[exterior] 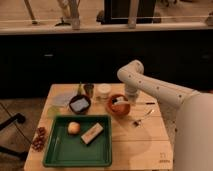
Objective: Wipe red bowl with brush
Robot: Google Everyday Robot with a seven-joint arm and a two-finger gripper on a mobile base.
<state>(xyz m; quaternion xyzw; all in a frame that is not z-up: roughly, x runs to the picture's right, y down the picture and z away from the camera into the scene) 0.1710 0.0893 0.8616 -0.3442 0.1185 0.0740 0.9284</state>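
— Any writing or labels you can read from there?

— Only a small dark mark near the table's (135, 150) front right corner, and I can't make out what it says. Nothing legible on the jars or the tray.

— Where's the red bowl?

— The red bowl (118, 106) sits a little right of the table's middle, toward the back edge. The gripper (131, 96) hangs from the white arm (150, 86) right over the bowl's far right rim. I cannot tell whether it is clamped on anything.

— And the brush?

— The brush (136, 103) lies with its long axis roughly parallel to the back edge: a pale end inside the bowl, a thin dark end pointing toward the right edge of the table.

— What else is on the surface?

— A dark bowl (79, 103) with bluish contents just left of the red one, a white jar (103, 91) and a darker cup (89, 90) behind them near the back edge. A green tray (60, 150) fills the front left, holding an orange fruit (73, 127) and a tan block (92, 133). A fork (142, 119) lies near the right edge.

— The room?

— Light wooden table, a dark cabinet front (75, 60) behind it, a pale counter on top. It's dim.
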